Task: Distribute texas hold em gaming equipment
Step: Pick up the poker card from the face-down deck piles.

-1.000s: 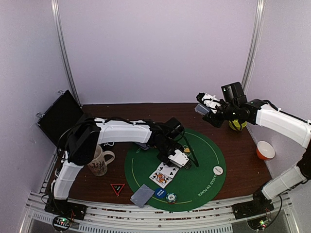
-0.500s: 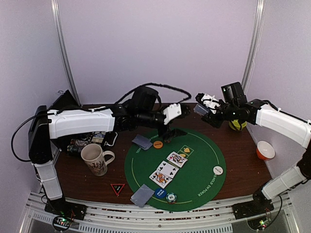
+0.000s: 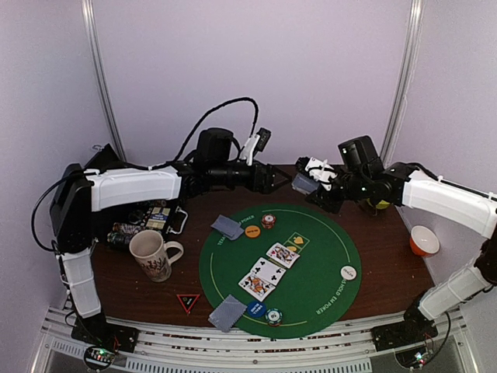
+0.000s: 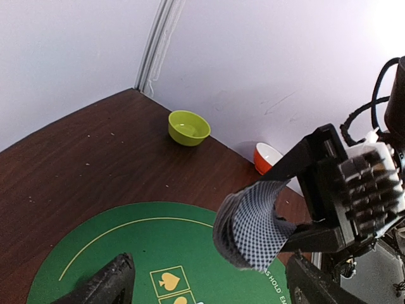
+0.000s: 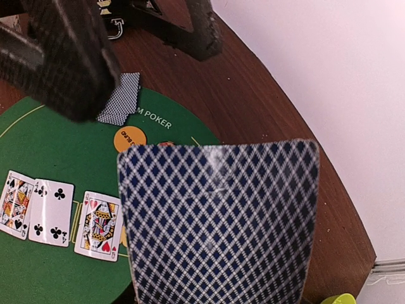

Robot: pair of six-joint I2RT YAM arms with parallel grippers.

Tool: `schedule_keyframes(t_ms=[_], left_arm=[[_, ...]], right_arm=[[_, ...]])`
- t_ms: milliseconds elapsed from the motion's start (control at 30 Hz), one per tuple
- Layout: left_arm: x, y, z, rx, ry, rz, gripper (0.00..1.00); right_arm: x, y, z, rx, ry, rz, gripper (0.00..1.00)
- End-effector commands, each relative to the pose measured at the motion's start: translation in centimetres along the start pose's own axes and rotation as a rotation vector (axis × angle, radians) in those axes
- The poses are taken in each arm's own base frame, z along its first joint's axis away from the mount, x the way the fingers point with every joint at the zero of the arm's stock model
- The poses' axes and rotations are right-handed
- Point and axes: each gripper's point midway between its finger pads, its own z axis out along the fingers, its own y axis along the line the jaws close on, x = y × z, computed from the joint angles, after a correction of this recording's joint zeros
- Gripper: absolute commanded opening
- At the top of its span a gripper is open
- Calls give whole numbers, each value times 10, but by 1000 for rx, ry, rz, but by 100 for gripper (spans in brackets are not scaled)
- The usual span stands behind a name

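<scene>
Playing cards [image 3: 303, 184]: clamps them bowed in right gripper [image 3: 312, 179] above far edge of green mat [image 3: 326, 264], holds left gripper [image 3: 276, 180] agape alongside, likely to draw one.

Jaws wide, left arm [image 3: 132, 189] stretches rightward; right arm [image 3: 446, 195] reaches left, jaws clamped

Right wrist view: blue diamond-backed card stack [image 5: 218, 221] fills foreground, bottom cropped, grip on it hidden. Yellow-green bowl [image 5: 342, 299] clipped by corner. Left gripper fingers [image 4: 107, 285]: cropped at bottom in left wrist view, blurred in right's.
</scene>
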Motion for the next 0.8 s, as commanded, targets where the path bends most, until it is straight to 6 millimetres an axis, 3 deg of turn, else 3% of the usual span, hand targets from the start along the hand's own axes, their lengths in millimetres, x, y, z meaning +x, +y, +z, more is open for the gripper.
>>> schedule_keyframes(t_ms=[0, 167, 267, 333, 533, 767], left_arm=[[-4, -9, 7, 52, 6, -2, 86], [0, -7, 7, 40, 18, 14, 84], [9, 3, 10, -2, 49, 14, 78], [14, 9, 11, -28, 68, 24, 73], [23, 12, 12, -41, 94, 48, 71], [16, 19, 3, -110, 95, 89, 49]], right_arm=[[-13, 11, 8, -23, -22, -13, 45], [-20, 24, 17, -43, -17, -42, 45], [-24, 31, 21, -53, -9, -63, 45], [-26, 33, 22, -57, -12, -67, 45], [-32, 37, 23, -61, -25, -77, 45], [-31, 33, 20, -33, -23, -85, 45]])
